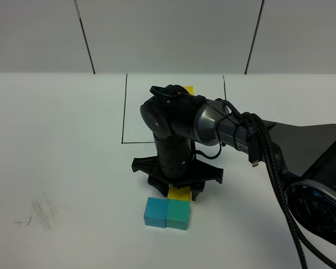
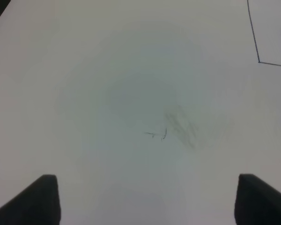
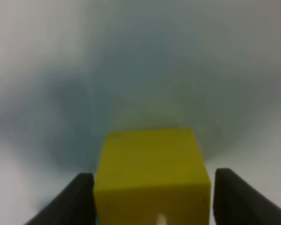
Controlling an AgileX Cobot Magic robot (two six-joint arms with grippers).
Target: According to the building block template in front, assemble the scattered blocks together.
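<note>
The yellow cube rests on the table, touching the back of the teal-green cube, which is joined to the blue cube on its left. My right gripper reaches down over the yellow cube. Its fingers flank the cube with thin gaps, so the jaws are slightly open. The template is mostly hidden behind the right arm; only its yellow cube shows, inside the black drawn rectangle. My left gripper is open and empty over bare table.
The right arm's black body and cables cross the right side of the table. Faint pencil smudges mark the table at the left, and also show in the left wrist view.
</note>
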